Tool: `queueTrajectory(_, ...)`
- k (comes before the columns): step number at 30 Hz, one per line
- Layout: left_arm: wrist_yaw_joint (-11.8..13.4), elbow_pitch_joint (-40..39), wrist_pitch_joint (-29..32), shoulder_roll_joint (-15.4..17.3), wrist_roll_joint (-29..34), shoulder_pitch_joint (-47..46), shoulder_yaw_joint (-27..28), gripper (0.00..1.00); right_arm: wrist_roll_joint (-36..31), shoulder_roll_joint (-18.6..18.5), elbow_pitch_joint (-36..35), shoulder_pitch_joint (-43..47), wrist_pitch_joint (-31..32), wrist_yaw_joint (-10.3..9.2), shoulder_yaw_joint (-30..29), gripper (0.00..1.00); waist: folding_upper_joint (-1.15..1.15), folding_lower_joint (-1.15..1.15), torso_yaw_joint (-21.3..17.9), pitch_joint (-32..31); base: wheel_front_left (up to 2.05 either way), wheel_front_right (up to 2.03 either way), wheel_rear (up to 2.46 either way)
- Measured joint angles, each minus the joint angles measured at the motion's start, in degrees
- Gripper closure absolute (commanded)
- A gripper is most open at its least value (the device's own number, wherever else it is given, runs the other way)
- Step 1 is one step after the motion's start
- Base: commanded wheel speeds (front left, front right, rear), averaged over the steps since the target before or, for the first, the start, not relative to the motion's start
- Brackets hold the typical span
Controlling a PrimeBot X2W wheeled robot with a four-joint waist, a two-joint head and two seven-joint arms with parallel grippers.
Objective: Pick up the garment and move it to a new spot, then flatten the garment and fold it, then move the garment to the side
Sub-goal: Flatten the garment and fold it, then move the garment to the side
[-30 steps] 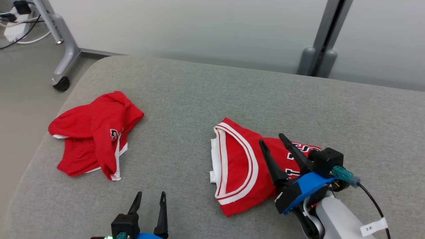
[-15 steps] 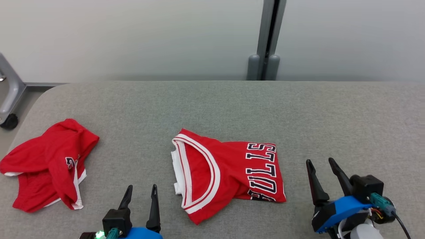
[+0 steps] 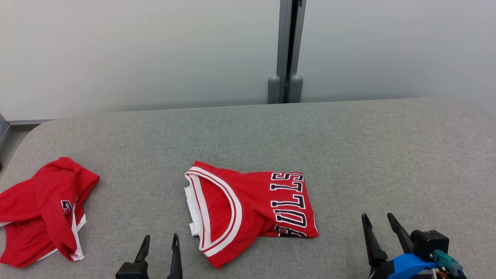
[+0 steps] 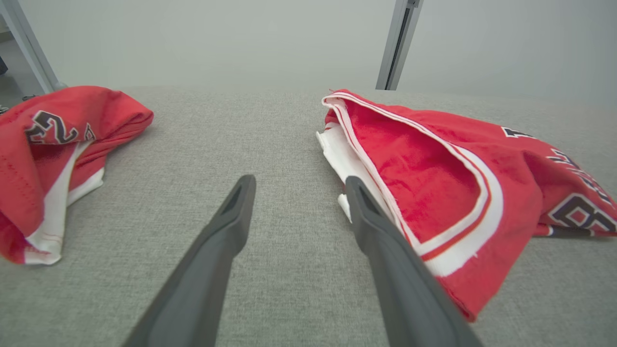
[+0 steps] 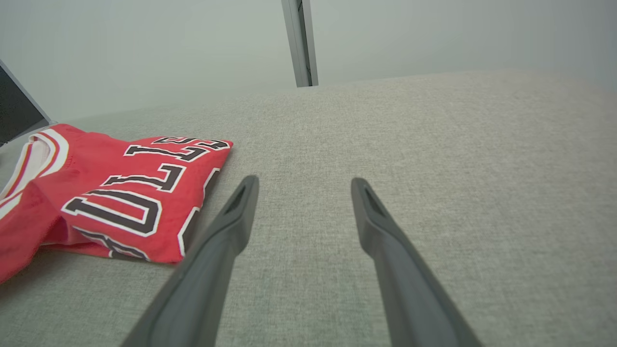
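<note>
A folded red jersey (image 3: 252,205) with white trim and dark lettering lies in the middle of the grey cushioned surface (image 3: 348,155); it also appears in the left wrist view (image 4: 434,168) and the right wrist view (image 5: 120,197). A second red garment (image 3: 42,209), crumpled, lies at the far left (image 4: 53,144). My left gripper (image 3: 161,236) is open and empty, just left of the jersey's collar edge (image 4: 300,179). My right gripper (image 3: 376,215) is open and empty over bare fabric, to the right of the jersey (image 5: 304,179).
A pale wall runs behind the surface, with a grey vertical post (image 3: 286,50) at its middle. The surface's rounded left corner lies beside the crumpled garment, and bare grey fabric stretches to the right and back.
The head camera has swung right, shifting the whole picture left. My right gripper, open over the folded jersey a second ago, has drawn back to the lower right, apart from it.
</note>
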Motion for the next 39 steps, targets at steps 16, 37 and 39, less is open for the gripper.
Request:
queueTrajectory(16,0.01,0.21,0.00,-0.01,-1.04,-1.71,-2.75,0.00,0.87,0.08,5.91,-6.09,0.00,0.00,5.78,0.00,0.00,0.00,3.24,2.61,0.00,0.00,0.00)
queueTrajectory(37,0.98,0.64,0.00,0.03,-2.54,-4.12,-4.32,0.00,0.93,0.56,29.91,-21.18,0.49,0.19,8.23,1.00,0.00,0.00,9.65,7.88,0.00,0.00,0.00)
queueTrajectory(39,0.97,0.64,-0.01,0.01,-2.48,-3.99,-3.86,0.00,0.85,0.99,30.31,-21.22,0.05,0.38,7.33,1.00,0.00,0.00,8.55,7.70,0.00,0.00,0.00)
